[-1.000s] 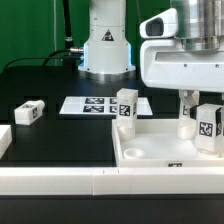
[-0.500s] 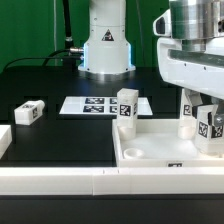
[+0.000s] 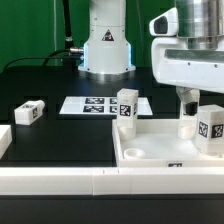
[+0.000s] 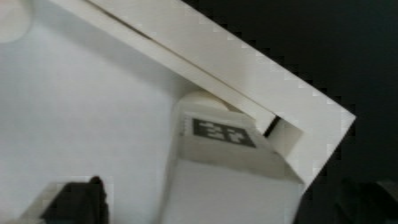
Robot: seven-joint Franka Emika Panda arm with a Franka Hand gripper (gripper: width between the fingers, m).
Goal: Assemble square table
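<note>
Standing upright in a right-hand corner of the square table top [image 3: 152, 142], a tagged white leg [image 3: 210, 130] sits under the claw [image 3: 205, 100], whose fingers [image 3: 186, 100] seem spread wide, clear of it.

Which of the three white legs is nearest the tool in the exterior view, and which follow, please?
1. Tagged leg, just below the tool, in the tabletop corner on the exterior view's right.
2. Standing leg, at the tabletop's left corner in that view.
3. Lying leg, far left on the black table.
</note>
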